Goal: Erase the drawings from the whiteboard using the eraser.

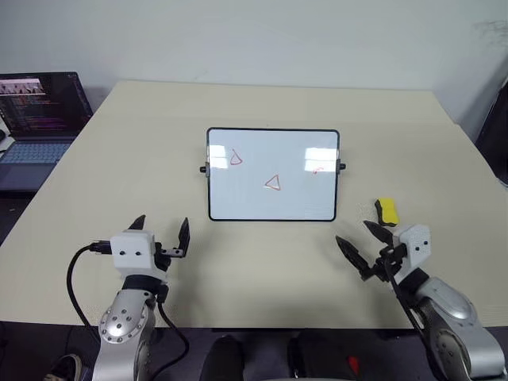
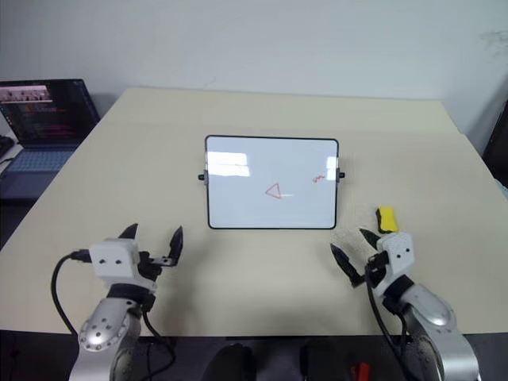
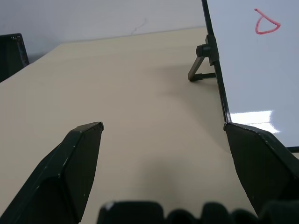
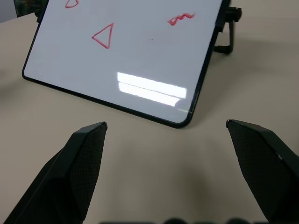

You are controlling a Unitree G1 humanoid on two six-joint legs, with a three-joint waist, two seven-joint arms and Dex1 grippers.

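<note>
While both my right gripper (image 1: 359, 240) and left gripper (image 1: 161, 228) hang wide open and empty (nothing erased yet), I'd fetch the eraser (image 1: 387, 211) first.

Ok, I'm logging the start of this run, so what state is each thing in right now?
whiteboard: propped on its stand on the table, three red drawings on it.
drawings: two triangles and a squiggle, unerased.
eraser: lying on the table right of the board, not held.
left pincer: open, empty, apart from the board.
right pincer: open, empty, short of the eraser.
laptop: lid open, screen lit.
</note>
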